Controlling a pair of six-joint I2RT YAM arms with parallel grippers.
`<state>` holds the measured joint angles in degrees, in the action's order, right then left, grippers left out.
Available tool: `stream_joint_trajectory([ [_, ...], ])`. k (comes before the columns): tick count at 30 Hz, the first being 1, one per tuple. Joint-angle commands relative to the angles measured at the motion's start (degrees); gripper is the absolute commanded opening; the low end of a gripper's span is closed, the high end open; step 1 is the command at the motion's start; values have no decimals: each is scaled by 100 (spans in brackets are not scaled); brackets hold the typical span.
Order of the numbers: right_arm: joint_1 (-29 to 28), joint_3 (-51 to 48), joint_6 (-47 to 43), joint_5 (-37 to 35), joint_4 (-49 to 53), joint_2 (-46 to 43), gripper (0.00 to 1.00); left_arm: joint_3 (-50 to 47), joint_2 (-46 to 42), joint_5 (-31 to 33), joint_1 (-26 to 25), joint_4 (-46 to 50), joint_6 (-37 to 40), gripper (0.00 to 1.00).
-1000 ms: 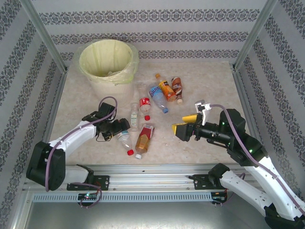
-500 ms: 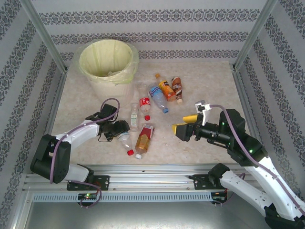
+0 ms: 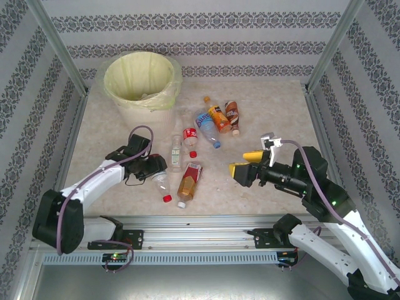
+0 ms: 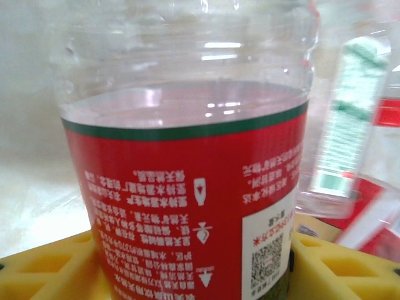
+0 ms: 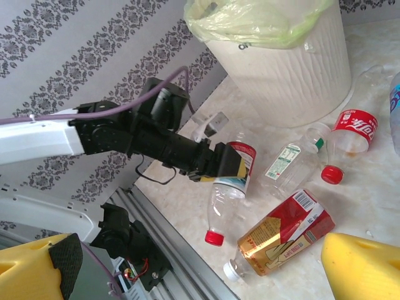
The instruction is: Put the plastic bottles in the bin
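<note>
**Left arm has 1 bottle in hand, bin's still a fair reach away**

The left gripper (image 5: 236, 164) is clamped across the red-label bottle (image 5: 226, 197). Its yellow pads (image 4: 37, 275) press on either side of the label band, up toward the base end and away from the red cap (image 5: 214, 237). In the left wrist view the bottle is see-through above the label and looks empty. Can't tell if the cap end is off the table (image 3: 269, 106) or resting on it.

Handling guess: it's light, thin-walled and a bit slick. It'll probably dent if squeezed hard, and it could swivel in the pads since the grip sits toward 1 end. The label band seems the sensible place to hold, likely firmer than the bare clear part, and that's where it's held.

Just beside it lie the gold-and-red bottle (image 3: 189, 177) and the green-label bottle (image 3: 176, 152), with the short red bottle (image 3: 189, 137) a little beyond. 3 more sit together further back: the blue bottle (image 3: 204, 122), the orange bottle (image 3: 219, 117) and the brown bottle (image 3: 232, 115). That makes 7 out on the table by this count.

The bin (image 3: 142, 114) stands in the far left corner, well beyond the gripper, with its yellow-green bag folded over the rim.

The right gripper (image 3: 240, 169) hovers over bare table on the right, fingers spread wide with nothing in them.
</note>
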<state>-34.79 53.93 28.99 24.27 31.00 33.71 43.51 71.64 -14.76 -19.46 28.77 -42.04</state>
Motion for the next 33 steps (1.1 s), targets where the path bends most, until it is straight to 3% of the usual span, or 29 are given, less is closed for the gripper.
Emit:
stream_joint_trajectory([
  [1, -72, -16, 24, -155, -299, -135, 98, 427, -303, -11, -42, 590, 587, 65],
  [14, -69, 109, 3, -286, -515, -137, 98, 1930, -922, -989, -42, 1629, 2183, 65],
  [24, -71, 214, -32, -383, -541, -142, 98, 3767, -438, -381, -44, 2210, 3078, 65],
  [33, -64, 300, -102, -427, -461, -146, 98, 5774, 633, 178, 14, 2507, 3418, 63],
])
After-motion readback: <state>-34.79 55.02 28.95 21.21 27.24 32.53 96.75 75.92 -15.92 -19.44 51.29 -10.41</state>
